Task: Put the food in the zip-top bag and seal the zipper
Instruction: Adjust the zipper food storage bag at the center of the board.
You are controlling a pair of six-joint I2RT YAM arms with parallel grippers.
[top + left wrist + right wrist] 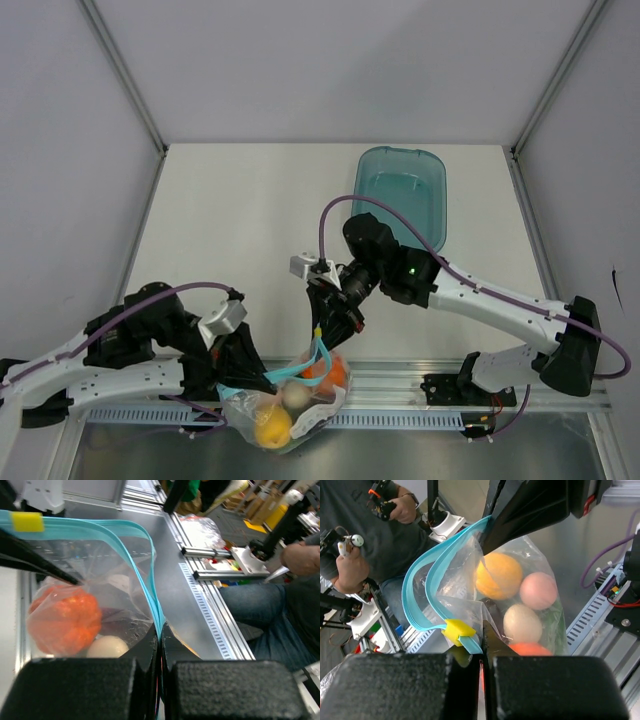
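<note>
Both arms' fingers [75, 690] apparently pinch the zipper [420, 595]

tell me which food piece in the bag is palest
The egg, cream-white; the lemon above is yellow-orange, the ball beside it pink, the tomato below orange-red.

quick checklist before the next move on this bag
1. Food inside zip-top bag, with tomato, egg and lemon seen: ok.
2. Teal tray holds no leftover food: ok.
3. Left jaws shut on zipper: ok.
4. Right jaws shut on zipper beside yellow slider: ok.
5. Zipper sealed: not ok, strips gape apart.
6. Every food piece counted: cannot tell, some are hidden.
</note>
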